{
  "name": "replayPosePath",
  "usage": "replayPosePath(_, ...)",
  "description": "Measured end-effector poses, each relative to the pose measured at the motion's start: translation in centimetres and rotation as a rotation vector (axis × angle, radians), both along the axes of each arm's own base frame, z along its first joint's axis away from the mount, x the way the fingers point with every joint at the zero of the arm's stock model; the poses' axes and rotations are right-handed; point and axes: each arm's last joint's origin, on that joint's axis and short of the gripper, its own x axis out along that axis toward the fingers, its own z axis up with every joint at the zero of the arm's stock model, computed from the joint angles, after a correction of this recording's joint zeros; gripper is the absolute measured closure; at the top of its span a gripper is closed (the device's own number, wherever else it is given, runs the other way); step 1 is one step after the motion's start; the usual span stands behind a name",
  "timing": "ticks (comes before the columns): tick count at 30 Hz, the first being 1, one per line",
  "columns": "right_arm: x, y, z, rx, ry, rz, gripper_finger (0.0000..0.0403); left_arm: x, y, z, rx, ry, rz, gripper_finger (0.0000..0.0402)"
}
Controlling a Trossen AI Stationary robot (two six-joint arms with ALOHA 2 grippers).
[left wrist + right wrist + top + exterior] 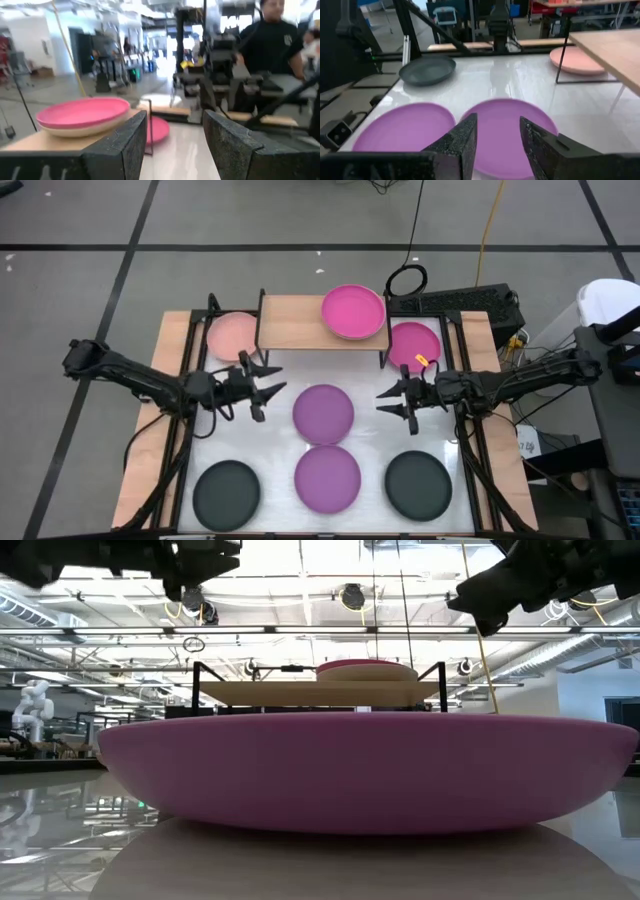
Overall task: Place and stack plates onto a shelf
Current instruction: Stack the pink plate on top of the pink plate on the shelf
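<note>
The shelf (295, 323) stands at the table's far side. On its right half a magenta plate (353, 311) lies stacked on a beige plate (75, 131). The salmon plate (230, 334) lies on the table, partly under the shelf's left end. The second magenta plate (412, 345) lies by the shelf's right legs. Two purple plates (323, 412) (327, 477) sit mid-table, and two black plates (226, 493) (418, 484) at the near corners. My left gripper (272, 385) hovers open left of the farther purple plate. My right gripper (385, 400) hovers open to its right.
The near purple plate (370, 770) fills the low view, with the shelf (320, 692) behind it. Bare tabletop lies between the plates and under both grippers. A person in a dark shirt (272, 40) stands beyond the table's right side. Cables and a large black case lie past the far edge.
</note>
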Motion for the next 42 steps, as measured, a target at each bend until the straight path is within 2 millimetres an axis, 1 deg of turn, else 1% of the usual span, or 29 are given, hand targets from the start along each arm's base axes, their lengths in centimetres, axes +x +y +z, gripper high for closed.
replayPosePath(3, 0.0, 0.0, -0.2, -0.003, 0.019, -0.003, 0.0271, -0.4, 0.3, -0.2, -0.012, -0.066, 0.017, 0.0202)
replayPosePath(5, -0.1, -0.1, -0.1, -0.004, 0.017, -0.010, 0.0271, -0.4, 0.3, -0.3, -0.008, -0.062, 0.016, 0.0202)
replayPosePath(8, -0.1, -0.6, 0.4, -0.007, 0.045, -0.038, 0.0271, -0.4, 0.3, -0.2, -0.001, -0.059, 0.017, 0.0202)
replayPosePath(10, -0.4, -1.1, 0.9, -0.018, 0.096, -0.082, 0.0271, -0.4, 0.3, -0.1, -0.001, -0.061, 0.017, 0.0202)
replayPosePath(14, -0.7, -2.2, 3.1, -0.041, 0.194, -0.193, 0.0271, -0.4, 0.3, -0.2, 0.003, -0.055, 0.018, 0.0202)
replayPosePath(18, -1.4, -3.1, 5.7, -0.055, 0.294, -0.243, 0.0271, -0.4, 0.3, -0.2, 0.016, -0.050, 0.020, 0.0202)
replayPosePath(20, -1.9, -3.5, 6.4, -0.058, 0.356, -0.266, 0.0271, -0.4, 0.3, -0.2, 0.015, -0.050, 0.020, 0.0202)
replayPosePath(22, -2.3, -3.9, 6.5, -0.058, 0.419, -0.289, 0.0271, -0.4, 0.3, -0.2, 0.015, -0.050, 0.020, 0.0202)
replayPosePath(26, -2.8, -4.5, 4.9, -0.104, 0.524, -0.324, 0.0271, -0.4, 0.3, -0.2, 0.014, -0.050, 0.019, 0.0202)
replayPosePath(31, -2.9, -5.2, 1.7, -0.134, 0.594, -0.393, 0.0271, -0.4, 0.3, -0.2, 0.006, -0.053, 0.017, 0.0202)
replayPosePath(37, -3.1, -6.2, -2.4, -0.104, 0.677, -0.464, 0.0271, -0.4, 0.3, -0.2, 0.008, -0.052, 0.016, 0.0202)
replayPosePath(40, -3.2, -6.8, -4.0, -0.091, 0.715, -0.501, 0.0271, -0.4, 0.3, -0.2, 0.014, -0.050, 0.018, 0.0202)
replayPosePath(42, -3.0, -7.3, -4.8, -0.072, 0.723, -0.534, 0.0271, -0.4, 0.3, -0.2, 0.015, -0.049, 0.018, 0.0202)
